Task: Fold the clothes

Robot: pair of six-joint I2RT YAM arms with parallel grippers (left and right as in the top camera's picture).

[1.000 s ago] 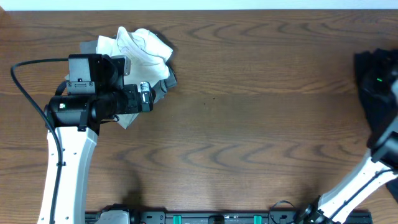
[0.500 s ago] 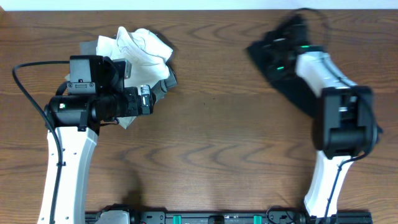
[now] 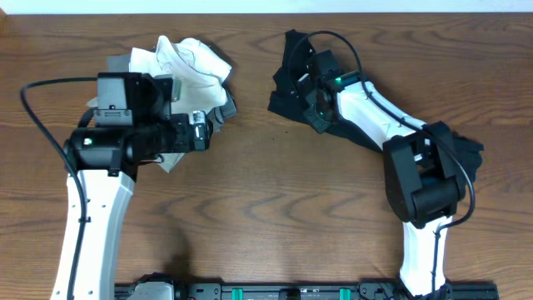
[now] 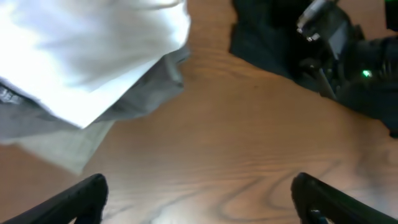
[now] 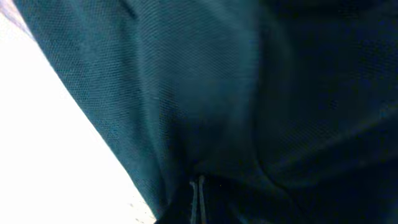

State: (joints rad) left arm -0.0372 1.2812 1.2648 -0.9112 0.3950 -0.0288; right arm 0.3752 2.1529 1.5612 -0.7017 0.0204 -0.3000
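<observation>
The black T-shirt (image 3: 291, 79) lies bunched at the back middle of the table, and part of it trails right under my right arm (image 3: 466, 154). My right gripper (image 3: 315, 90) is in the bunch and shut on the shirt. The black cloth (image 5: 249, 93) fills the right wrist view, with the jaws (image 5: 198, 199) pinched together on it. A pile of white (image 3: 187, 62) and grey (image 3: 221, 108) garments sits at the back left. My left gripper (image 3: 202, 131) is open and empty beside the pile. The left wrist view shows its jaws (image 4: 202, 199) over bare wood, with the white garment (image 4: 93, 56), the grey garment (image 4: 143, 93) and the black shirt (image 4: 267, 37).
The brown wooden table (image 3: 283, 208) spreads across the view. Its back edge (image 3: 375, 12) runs just behind the black shirt. A black cable (image 3: 37, 125) loops off my left arm at the left edge.
My right arm has swung from the far right edge to the back middle, carrying the black T-shirt leftward with it. My left arm has barely moved.
</observation>
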